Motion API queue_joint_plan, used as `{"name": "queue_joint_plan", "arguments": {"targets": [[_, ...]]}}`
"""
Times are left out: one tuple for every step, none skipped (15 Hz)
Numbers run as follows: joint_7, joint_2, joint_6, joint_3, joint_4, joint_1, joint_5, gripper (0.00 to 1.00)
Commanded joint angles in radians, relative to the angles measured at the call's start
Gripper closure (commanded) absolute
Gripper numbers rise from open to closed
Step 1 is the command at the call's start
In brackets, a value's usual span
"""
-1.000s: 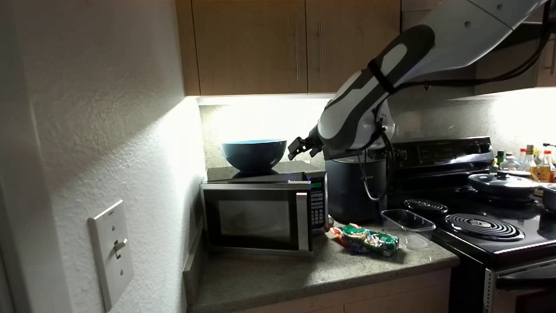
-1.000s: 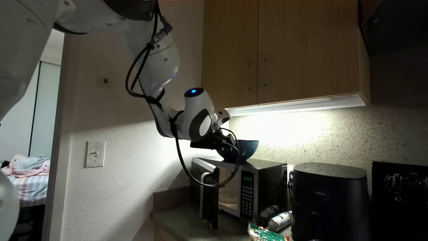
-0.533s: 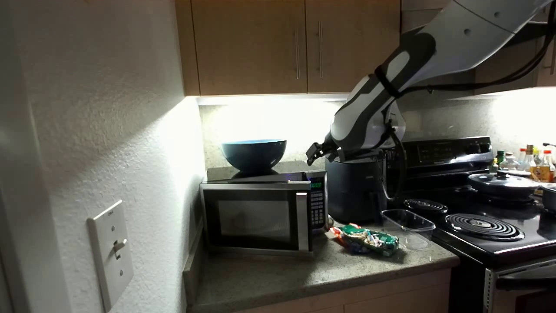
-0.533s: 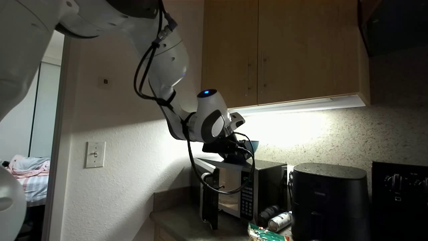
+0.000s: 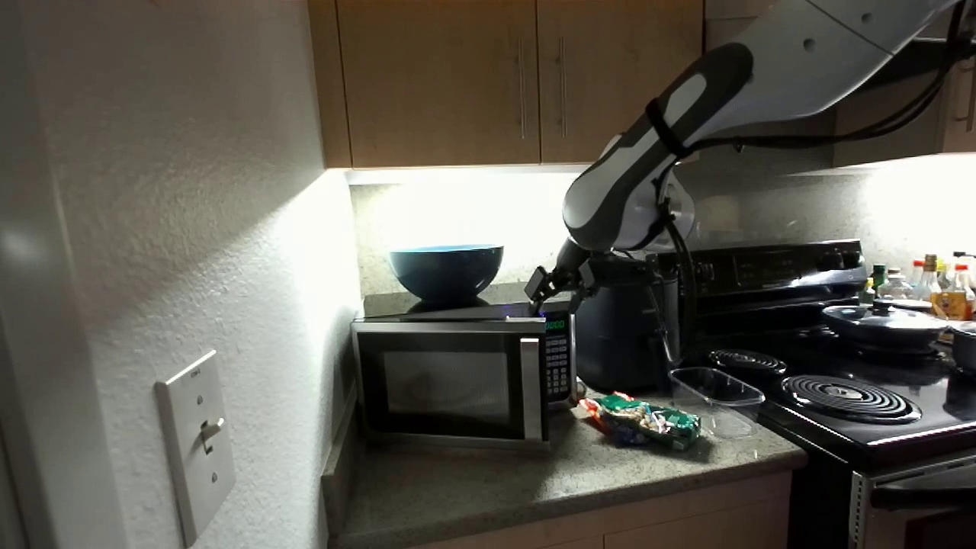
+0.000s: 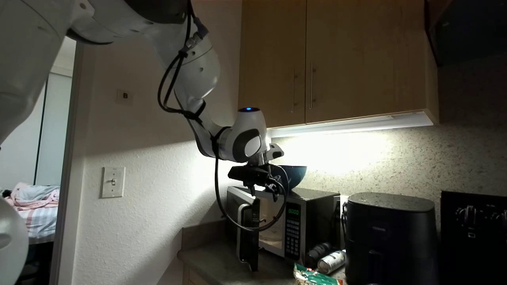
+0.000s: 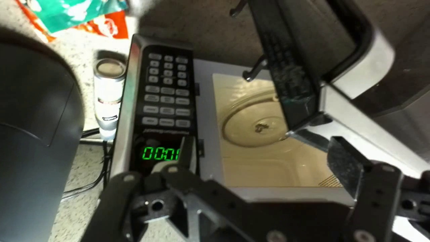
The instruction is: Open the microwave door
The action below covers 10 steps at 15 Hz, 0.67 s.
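Since half a second ago the gripper point(image 7: 263, 151) has dropped and drifted slightly leftward in both exterior views, and its aim has tipped more steeply downward. In an exterior view its fingers point(image 6: 252, 189), hard to make out before, now hang visible beneath the wrist, near the middle of the frame. The looped cable point(image 6: 237, 225), which crossed the green digits point(image 6: 294, 211) then, now passes to their left. The microwave point(image 5: 561, 366) has not moved, nor has the microwave door point(image 5: 446, 385), swung open: left of centre in the lower half of an exterior view, and nearly edge-on at lower middle in an exterior view where the arm point(image 6: 241, 138) enters from the upper left. There the last link stands almost upright; elsewhere the arm slants down from the upper right corner.

In the wrist view the two fingers stand wide apart, with the pale interior and glass plate point(image 7: 255, 132) showing between them. The finger at lower left of centre overlaps the control panel point(image 7: 168, 90); the one at right overlaps the door's silver top edge. Whether either touches cannot be told.
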Motion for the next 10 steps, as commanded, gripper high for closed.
{"name": "queue_joint_plan", "arguments": {"targets": [[-0.052,0.000,-0.136,0.042,0.041,-0.023,0.079,0.00],[-0.035,-0.001,-0.164,0.071,0.050,-0.050,0.069,0.00],[-0.034,0.000,-0.187,0.073,0.058,-0.052,0.073,0.00],[-0.022,0.001,-0.185,0.071,0.060,-0.052,0.054,0.00],[0.003,0.007,-0.088,0.056,0.050,-0.040,0.000,0.00],[-0.011,0.004,-0.045,0.061,0.048,-0.044,0.001,0.00],[-0.015,0.002,0.011,0.064,0.042,-0.044,-0.002,0.00],[-0.010,0.007,0.058,0.062,0.042,-0.044,-0.012,0.00],[-0.002,0.018,0.100,0.059,0.047,-0.044,-0.024,0.00],[-0.009,0.030,0.129,0.040,0.051,-0.027,-0.016,0.00]]}}
